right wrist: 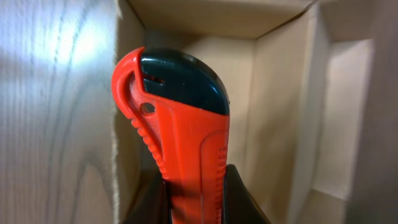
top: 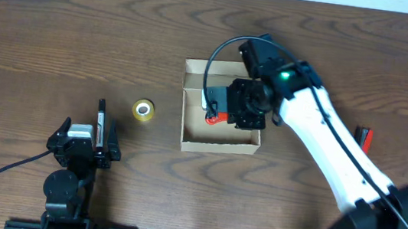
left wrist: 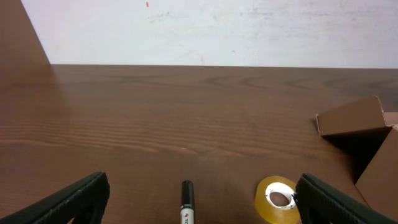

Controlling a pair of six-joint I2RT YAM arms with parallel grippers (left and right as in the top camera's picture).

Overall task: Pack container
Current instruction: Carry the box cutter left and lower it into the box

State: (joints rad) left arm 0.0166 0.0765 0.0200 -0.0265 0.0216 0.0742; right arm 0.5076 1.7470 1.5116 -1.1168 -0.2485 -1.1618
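**Two arms, one item on its way into the box**

Overhead. The container (top: pixel 218 145) sat near the middle of the desk, a little toward the right edge. Its mouth faced up, its flap stood at the far side, and its walls ran almost square to the desk edges. It looked nearly square from above, so its long axis could not be told. The right gripper (top: pixel 228 108) hung over the open mouth, clamped on an orange-and-black cutter (top: pixel 217 117) whose nose pointed toward the left edge. The left gripper (top: pixel 88 131) rested near the front-left corner. A marker (top: pixel 100 114) lay just ahead of it, and a yellow tape roll (top: pixel 143 109) lay between it and the box.

Left wrist. The fingers (left wrist: pixel 68 200) were spread wide and held nothing. The marker (left wrist: pixel 186 204) lay between them and the tape roll (left wrist: pixel 277 199) beside the right one. The container (left wrist: pixel 373 168) lay beyond to the right.

Right wrist. The jaws were closed on the cutter (right wrist: pixel 180 137) at its lower body. Its long axis ran across the gripper and its nose pointed sideways.

Judged step: placing the cutter. The next move called for lowering it clear of the walls, then opening the jaws.
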